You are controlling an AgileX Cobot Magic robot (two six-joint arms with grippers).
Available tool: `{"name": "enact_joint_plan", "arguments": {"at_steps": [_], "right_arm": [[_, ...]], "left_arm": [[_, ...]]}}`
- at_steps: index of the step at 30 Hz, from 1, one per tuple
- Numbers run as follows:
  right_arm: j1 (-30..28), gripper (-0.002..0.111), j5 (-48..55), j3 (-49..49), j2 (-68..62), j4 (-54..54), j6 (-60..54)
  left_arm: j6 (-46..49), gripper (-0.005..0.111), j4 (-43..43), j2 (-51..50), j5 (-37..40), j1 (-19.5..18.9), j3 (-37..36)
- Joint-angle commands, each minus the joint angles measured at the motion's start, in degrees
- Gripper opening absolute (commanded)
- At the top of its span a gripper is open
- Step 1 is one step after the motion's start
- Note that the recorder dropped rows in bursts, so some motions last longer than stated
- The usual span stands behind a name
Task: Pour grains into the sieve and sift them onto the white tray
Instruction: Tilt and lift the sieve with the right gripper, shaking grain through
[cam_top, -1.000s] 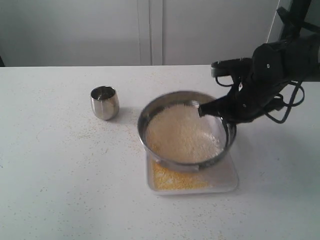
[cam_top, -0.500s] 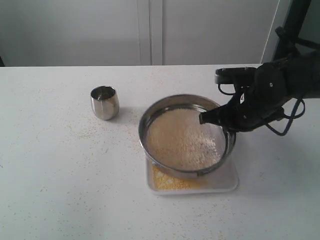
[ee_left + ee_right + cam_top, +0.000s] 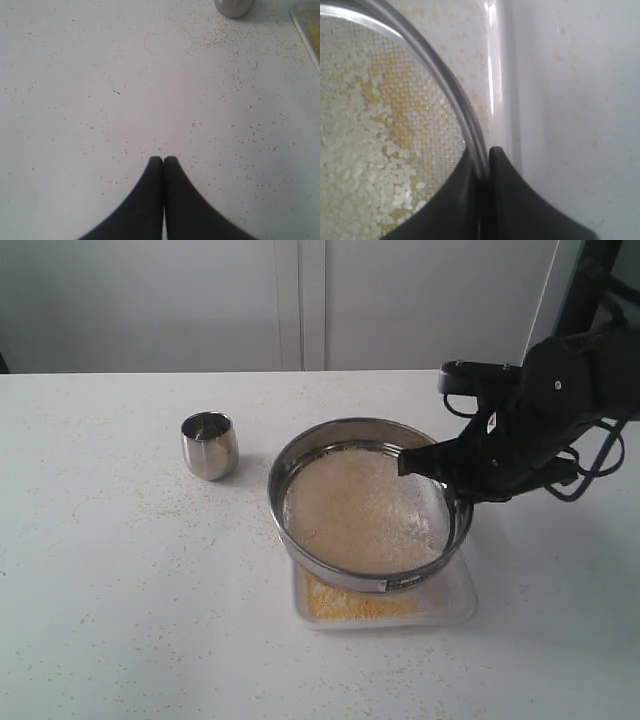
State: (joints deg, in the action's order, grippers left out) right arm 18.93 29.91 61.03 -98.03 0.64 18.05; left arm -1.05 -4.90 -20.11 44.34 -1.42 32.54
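Observation:
The sieve [image 3: 331, 577], a wide steel ring with a mesh bottom, hangs over the white tray [image 3: 457, 606]. My right gripper [image 3: 449, 483] is shut on its right rim. Whitish grains [image 3: 360, 510] lie spread across the mesh, and fine yellow ones [image 3: 345, 604] lie piled on the tray below. In the right wrist view the gripper [image 3: 482, 159] pinches the sieve rim [image 3: 445, 85], with rice-like grains [image 3: 365, 150] on the mesh and the tray edge [image 3: 492, 75] beneath. My left gripper [image 3: 163, 160] is shut on nothing above the bare, grain-speckled table; the exterior view does not show it.
A small steel cup [image 3: 209, 445] stands upright to the left of the sieve; its base [image 3: 232, 6] shows in the left wrist view, as does a tray corner [image 3: 307, 30]. Stray grains are scattered over the white table. A wall runs behind its far edge.
The sieve has shifted a little to the left and levelled out in the right gripper. The grains, spread flat a second ago, still lie so. The right arm's wrist has moved right.

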Motion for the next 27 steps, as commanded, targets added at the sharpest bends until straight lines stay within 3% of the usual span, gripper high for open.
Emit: {"name": "enact_joint_plan", "arguments": {"at_steps": [1,2,4,7,8,11,12,15,17,19,20,21,24,27], "right_arm": [[-0.1,0.000,-18.4,-0.6,0.2,-1.5,0.1],[-0.1,0.000,-21.9,-0.4,-0.5,-1.5,0.1],[-0.1,0.000,-16.9,0.8,-0.3,0.2,0.4],[-0.1,0.000,7.8,1.0,1.6,-0.1,0.2],[-0.1,0.000,7.3,0.5,1.6,-1.1,0.2],[-0.1,0.000,-20.3,-0.2,-1.0,-6.3,0.4],[-0.1,0.000,-18.6,0.3,-1.0,-4.5,0.6],[0.0,0.000,5.6,0.7,0.4,-3.7,0.0],[-0.1,0.000,-1.4,-0.3,0.1,-6.5,0.3],[-0.1,0.000,-19.2,-1.1,-2.3,-7.9,0.3],[-0.1,0.000,-19.2,-0.9,-2.6,-5.2,0.6],[-0.1,0.000,-11.3,0.0,-2.2,1.0,0.7],[-0.1,0.000,5.5,-0.2,-0.9,1.1,0.0],[-0.1,0.000,-3.6,-1.2,-0.9,0.2,0.1]], "left_arm": [[0.0,0.000,-0.1,0.4,0.2,-0.2,-0.1],[0.0,0.000,-0.1,0.4,0.2,-0.2,-0.1],[0.0,0.000,-0.1,0.4,0.2,-0.2,-0.1],[0.0,0.000,-0.1,0.4,0.2,-0.2,-0.1],[0.0,0.000,-0.1,0.4,0.2,-0.2,-0.1],[0.0,0.000,-0.1,0.4,0.2,-0.2,-0.1],[0.0,0.000,-0.1,0.4,0.2,-0.2,-0.1],[0.0,0.000,-0.1,0.4,0.2,-0.2,-0.1],[0.0,0.000,-0.1,0.4,0.2,-0.2,-0.1],[0.0,0.000,-0.1,0.4,0.2,-0.2,-0.1],[0.0,0.000,-0.1,0.4,0.2,-0.2,-0.1],[0.0,0.000,-0.1,0.4,0.2,-0.2,-0.1],[0.0,0.000,-0.1,0.4,0.2,-0.2,-0.1],[0.0,0.000,-0.1,0.4,0.2,-0.2,-0.1]]}}
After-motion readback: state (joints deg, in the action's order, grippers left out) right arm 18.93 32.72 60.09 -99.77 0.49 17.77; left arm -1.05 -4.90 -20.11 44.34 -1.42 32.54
